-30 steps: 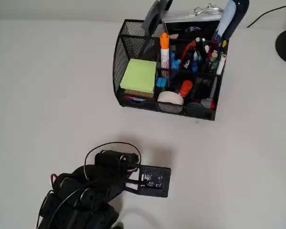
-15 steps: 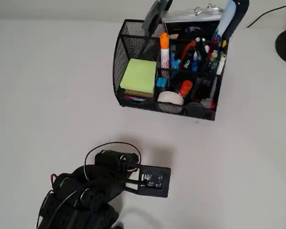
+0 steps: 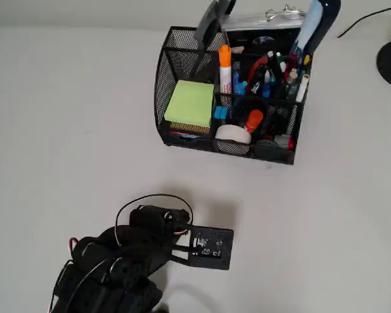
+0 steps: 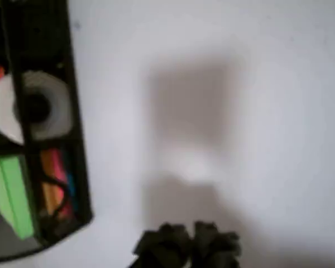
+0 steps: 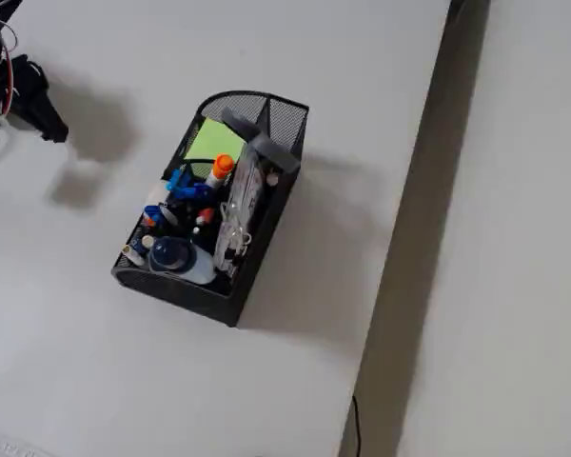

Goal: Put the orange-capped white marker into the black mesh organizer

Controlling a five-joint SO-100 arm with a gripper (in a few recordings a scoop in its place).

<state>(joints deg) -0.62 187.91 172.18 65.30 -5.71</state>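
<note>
Orange-capped white marker [image 3: 225, 69] stands upright inside the black mesh organizer [image 3: 182, 140], beside the green sticky pad [image 3: 190, 103]. Placement looks done. Fingers [image 4: 187, 245] hang empty over bare counter [image 3: 72, 130], well apart from it, seemingly together; next move is likely only parking the arm.

arm [image 3: 124, 257]: black, blocky segments | black cable loop [image 3: 153, 199] | red wires | flat black board with white markings

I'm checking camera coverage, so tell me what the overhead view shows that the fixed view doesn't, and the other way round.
Overhead only: the roll of white tape at the organizer's front, and the marker's red printing. Fixed only: the table's far edge and the drop beyond it. Both share: the orange-capped white marker standing in the black mesh organizer, the green sticky notes, and the gripper away from the organizer.
</note>
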